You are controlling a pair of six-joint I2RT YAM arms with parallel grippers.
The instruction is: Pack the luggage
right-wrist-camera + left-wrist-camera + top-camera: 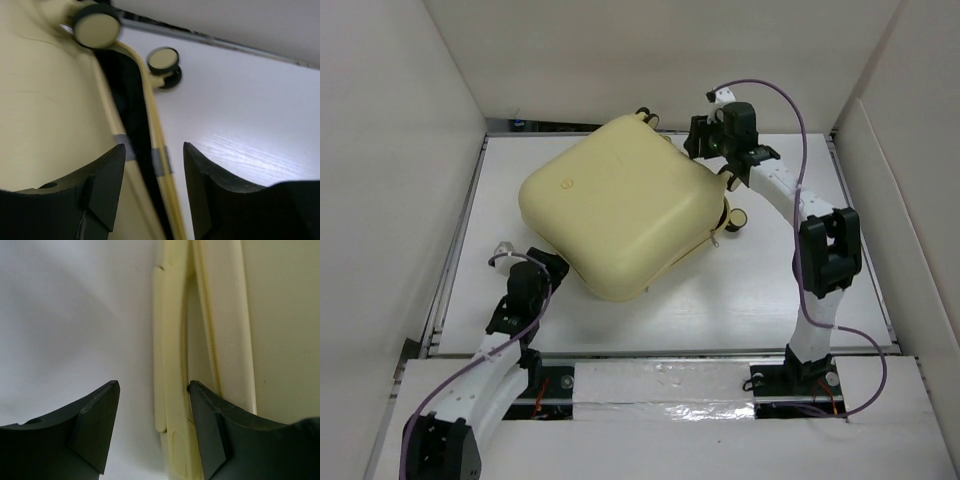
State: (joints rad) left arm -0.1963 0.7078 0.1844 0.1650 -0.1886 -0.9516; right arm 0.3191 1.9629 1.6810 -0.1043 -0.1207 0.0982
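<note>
Lying nearly shut on the desk [720,300]: the luggage [630,215].
Left pincer [152,385] apart at its rim, bare desk leftward; right pincer [152,147] apart over its black-lined gap, contents hidden.

Left gripper [152,385] sits low, jaws parted, left arm [485,370] angled forward. Right gripper [154,147] has its jaws parted too (right arm [825,255] bent at the elbow, reaching way out and leftward).
</note>
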